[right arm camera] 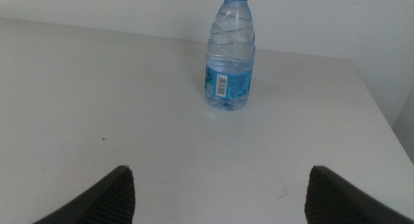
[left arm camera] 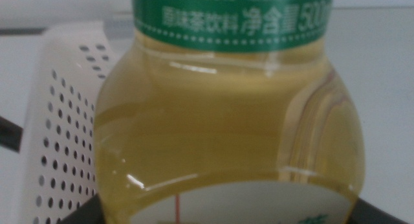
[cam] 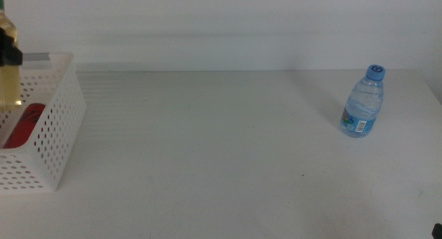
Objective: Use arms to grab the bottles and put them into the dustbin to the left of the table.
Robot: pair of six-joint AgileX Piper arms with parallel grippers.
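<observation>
Now the left gripper (cam: 8, 54) pinches the tea bottle (left arm camera: 226, 127) between its jaws, holding it over the dustbin (cam: 59, 128), where a red soda can (cam: 24, 123) lies. Well ahead of the right gripper (right arm camera: 220, 198), whose jaws are spread wide, the water bottle (right arm camera: 230, 56) stands upright on the table (cam: 221, 149).

The tea bottle (left arm camera: 226, 133) carries a green neck label (left arm camera: 233, 13) with white Chinese characters and the number 500. The water bottle (right arm camera: 229, 56) shows a barcode (right arm camera: 223, 86) on its blue label; its other print is too small to read.
</observation>
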